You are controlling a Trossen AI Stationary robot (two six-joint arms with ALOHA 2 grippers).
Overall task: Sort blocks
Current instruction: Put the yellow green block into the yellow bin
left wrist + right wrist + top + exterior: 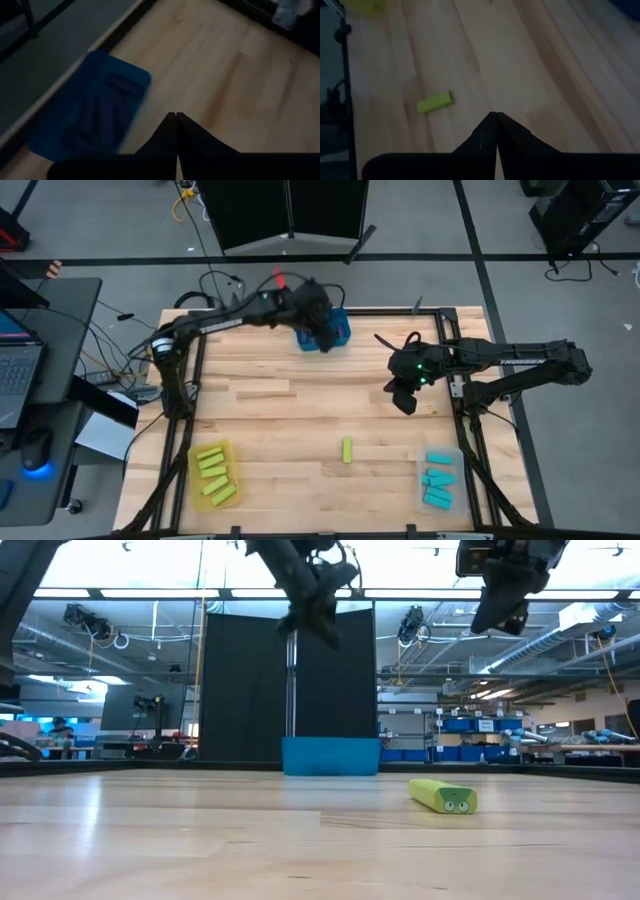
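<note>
One lime yellow-green block [347,450] lies flat on the bare table, also seen in the low view [443,796] and the right wrist view [435,102]. Purple blocks [107,107] lie in the blue bin [335,330] at the far edge. Several lime blocks [214,475] rest in the yellow bin, several cyan blocks [438,480] in the clear bin. My left gripper [176,117] hovers shut and empty beside the blue bin [90,107]. My right gripper [496,117] is shut and empty, raised above the table's right middle [405,402], away from the lone lime block.
The yellow bin [194,480] sits at the near left corner, the clear bin [458,452] at the near right, the blue bin [331,755] at the far edge. A black metal frame [195,370] borders the table. Bare wood lies around the lone block.
</note>
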